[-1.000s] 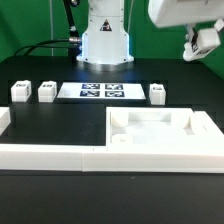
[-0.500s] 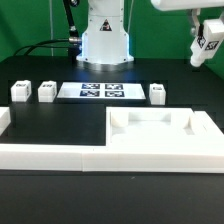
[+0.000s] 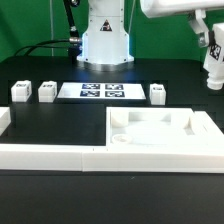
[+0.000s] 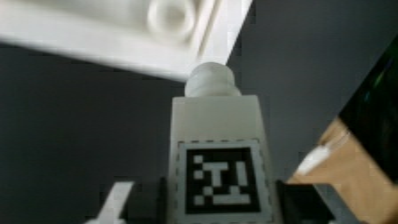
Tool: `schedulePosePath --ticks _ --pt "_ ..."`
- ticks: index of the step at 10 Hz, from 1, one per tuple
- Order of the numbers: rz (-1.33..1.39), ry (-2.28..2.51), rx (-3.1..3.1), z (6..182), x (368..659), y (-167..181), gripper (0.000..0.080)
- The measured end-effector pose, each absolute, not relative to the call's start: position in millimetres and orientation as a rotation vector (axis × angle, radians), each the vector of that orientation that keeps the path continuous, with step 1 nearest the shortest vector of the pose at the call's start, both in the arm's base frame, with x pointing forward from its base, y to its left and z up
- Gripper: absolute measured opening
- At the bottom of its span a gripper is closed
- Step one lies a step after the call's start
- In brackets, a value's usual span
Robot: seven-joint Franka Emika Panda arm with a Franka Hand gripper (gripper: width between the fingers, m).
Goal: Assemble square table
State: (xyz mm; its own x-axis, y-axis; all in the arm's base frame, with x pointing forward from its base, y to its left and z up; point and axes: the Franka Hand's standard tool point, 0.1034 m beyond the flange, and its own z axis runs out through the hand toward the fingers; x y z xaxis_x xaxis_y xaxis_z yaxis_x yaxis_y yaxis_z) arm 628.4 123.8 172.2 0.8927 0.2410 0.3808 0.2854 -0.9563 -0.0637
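My gripper (image 3: 211, 48) hangs high at the exterior view's right, shut on a white tagged leg (image 3: 214, 74) that points down above the table's far right. In the wrist view this leg (image 4: 217, 125) sits between my fingers (image 4: 118, 200), with its rounded tip toward a corner of the square tabletop (image 4: 125, 40) and a round socket (image 4: 173, 14). The white tabletop (image 3: 200, 124) lies rim-up at the front right. Three more legs stand on the black table: two (image 3: 20, 93) (image 3: 47, 92) at the left and one (image 3: 158, 93) right of centre.
The marker board (image 3: 101, 91) lies flat at the back centre before the robot's base (image 3: 104, 40). A long low white border wall (image 3: 50, 154) runs along the front. A brown surface (image 4: 349, 150) shows past the table's edge in the wrist view.
My gripper has carried the leg toward the exterior view's right, and the leg now hangs more upright. The tabletop and the other legs have not moved.
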Motion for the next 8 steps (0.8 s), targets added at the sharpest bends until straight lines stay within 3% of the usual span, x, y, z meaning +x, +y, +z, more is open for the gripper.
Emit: schedulePosePath --ticks 4,6,8 --pt "-0.58 -0.427 -2.944 164.6 623.4 120.9 0.0291" --pt "-0.667 -0.531 -2.953 129.0 620.5 89.9 0.0291" --pt "-0.7 -0.545 -2.945 119.6 630.0 87.0 0.0291"
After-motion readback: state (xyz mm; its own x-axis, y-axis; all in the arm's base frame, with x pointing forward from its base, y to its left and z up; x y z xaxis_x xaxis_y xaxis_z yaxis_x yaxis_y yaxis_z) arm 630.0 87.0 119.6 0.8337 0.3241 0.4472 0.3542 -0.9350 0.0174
